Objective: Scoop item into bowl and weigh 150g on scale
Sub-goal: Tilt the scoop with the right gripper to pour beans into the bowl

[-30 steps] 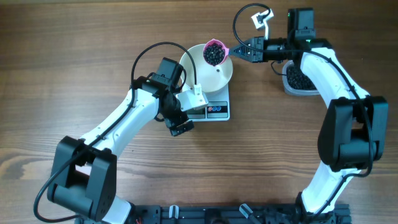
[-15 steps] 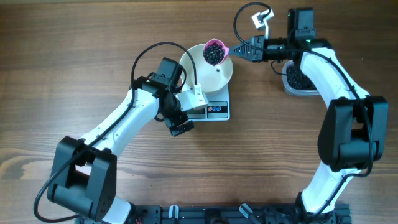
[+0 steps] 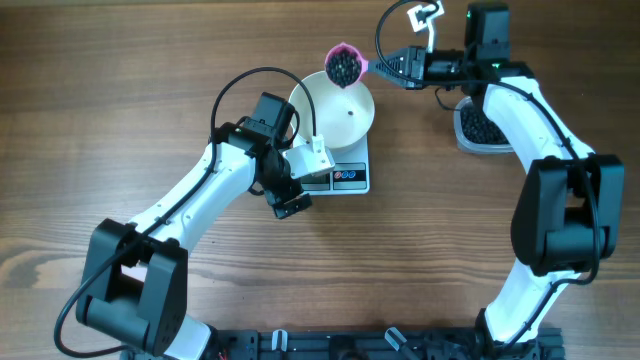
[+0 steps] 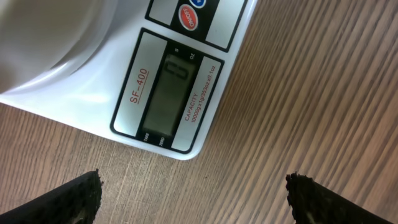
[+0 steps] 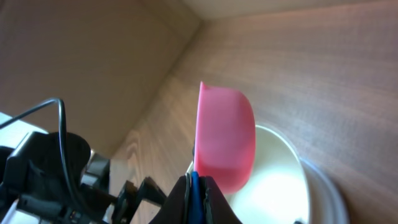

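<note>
A pink scoop [image 3: 343,65] heaped with the black item [image 3: 344,67] hangs at the far rim of the white bowl [image 3: 338,112]. My right gripper [image 3: 385,67] is shut on the scoop's blue handle. The right wrist view shows the scoop [image 5: 225,138] from below, above the bowl [image 5: 283,190], with the right gripper [image 5: 198,200] clamped on the handle. The bowl stands on the white scale [image 3: 345,178], and its inside shows white. My left gripper [image 3: 300,186] hovers open beside the scale's front left. The scale's display [image 4: 173,93] fills the left wrist view above the open left gripper [image 4: 199,205].
A clear tub [image 3: 478,128] with more black pellets sits at the right, partly under the right arm. Both arms' cables loop above the table. Bare wooden table lies at the left and in front of the scale.
The right gripper has carried the loaded scoop from over the bowl's far part to its far rim. The left arm has not moved.
</note>
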